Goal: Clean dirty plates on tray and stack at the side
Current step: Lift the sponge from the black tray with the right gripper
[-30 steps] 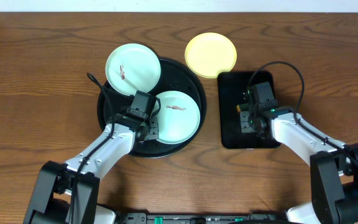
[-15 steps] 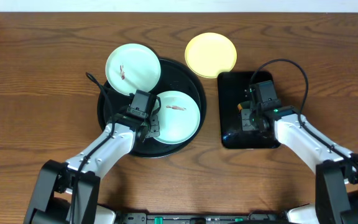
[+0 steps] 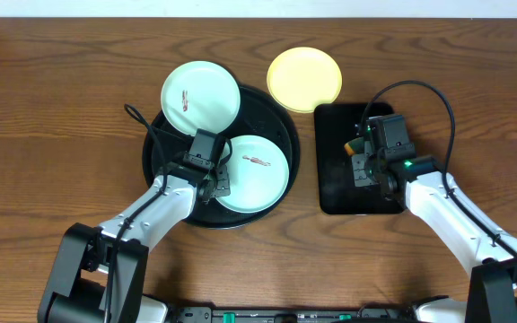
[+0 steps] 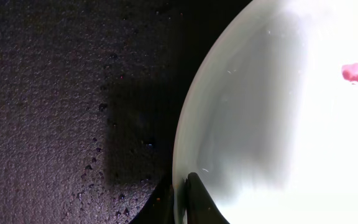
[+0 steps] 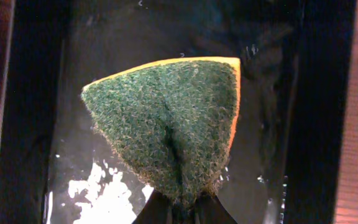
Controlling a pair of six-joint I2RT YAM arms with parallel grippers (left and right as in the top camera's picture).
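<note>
Right end effector (image 5: pixel 178 213) pinches sponge (image 5: pixel 166 124), left end effector (image 4: pixel 180 194) plate (image 4: pixel 278 124); overhead unclear.

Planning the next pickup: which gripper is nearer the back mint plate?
Left. Left gripper grips the front plate just before the back mint plate; right gripper holds the sponge, far to its right.

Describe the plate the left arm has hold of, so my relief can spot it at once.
Find the round black tray left of centre. Two mint-green plates sit on it; yours is the near-right plate, lying fully inside the rim. Unlike the far plate, which overhangs the rim, its edge is pinched by the left jaws.
</note>
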